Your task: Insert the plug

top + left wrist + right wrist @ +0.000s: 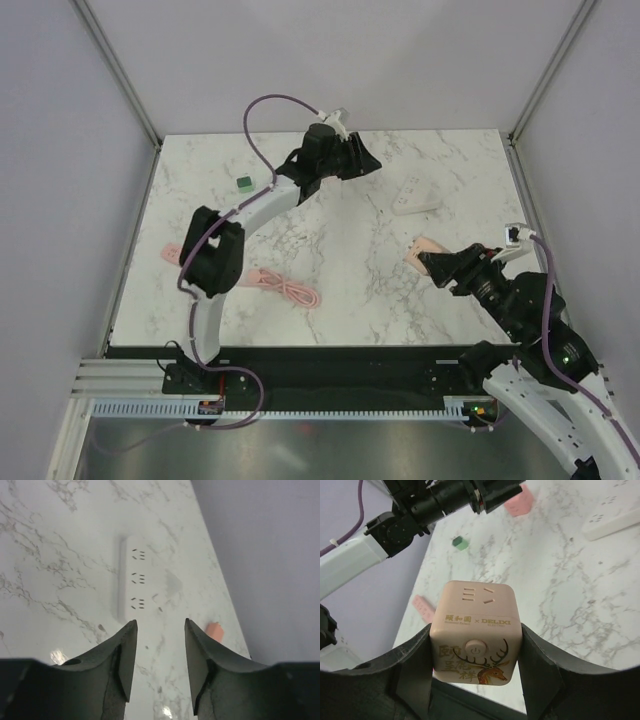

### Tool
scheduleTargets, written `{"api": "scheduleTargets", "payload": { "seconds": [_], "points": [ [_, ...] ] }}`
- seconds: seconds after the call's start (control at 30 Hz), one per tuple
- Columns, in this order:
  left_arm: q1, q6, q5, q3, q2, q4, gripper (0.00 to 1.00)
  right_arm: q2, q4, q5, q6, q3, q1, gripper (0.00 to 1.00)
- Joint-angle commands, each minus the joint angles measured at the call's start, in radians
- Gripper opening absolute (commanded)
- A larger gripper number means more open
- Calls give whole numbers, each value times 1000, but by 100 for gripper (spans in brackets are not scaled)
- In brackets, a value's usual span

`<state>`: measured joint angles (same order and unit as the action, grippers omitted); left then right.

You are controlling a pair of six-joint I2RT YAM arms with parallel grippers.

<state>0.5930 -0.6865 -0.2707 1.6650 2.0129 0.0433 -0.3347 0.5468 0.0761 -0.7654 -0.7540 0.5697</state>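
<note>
Right gripper sits right of centre in the overhead view, high over the bench. Its jaws are clamped on two sides of a pink cube socket. The deer-print button face points at the wrist camera and the slotted face is on top. The cube is held well clear of the marble.

Left gripper is at top centre, jaws parted with nothing between them. In its wrist view the white power strip lies flat beyond the fingertips, three socket groups showing. Overhead, the strip is upper right of centre, apart from the cube.

Pink cable with the plug lies loose on the bench, lower left of centre by the left arm's elbow, well apart from both grippers. Green block is upper left.
</note>
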Motion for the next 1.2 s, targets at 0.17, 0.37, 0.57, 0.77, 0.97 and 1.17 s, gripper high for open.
{"api": "scheduleTargets", "payload": {
  "seconds": [0.17, 0.37, 0.57, 0.77, 0.97, 1.17],
  "points": [
    [-12, -73, -41, 478, 469, -118, 34, -426, -114, 579, 144, -93, 1, 0],
    [-12, -91, -56, 515, 567, -92, 29, -882, -320, 458, 274, -321, -178, 0],
    [-10, -126, -90, 515, 616, -53, 27, -1326, -346, 217, 299, -629, -425, 0],
    [-1, -162, -156, 498, 649, 0, 23, -1619, -306, 122, 347, -855, -524, 0],
    [17, -154, -205, 464, 650, 47, 23, -1872, -193, -54, 406, -1167, -556, 0],
    [56, -142, -222, 351, 586, 89, 21, -1900, -148, -128, 431, -1139, -554, 0]
  ]
}}
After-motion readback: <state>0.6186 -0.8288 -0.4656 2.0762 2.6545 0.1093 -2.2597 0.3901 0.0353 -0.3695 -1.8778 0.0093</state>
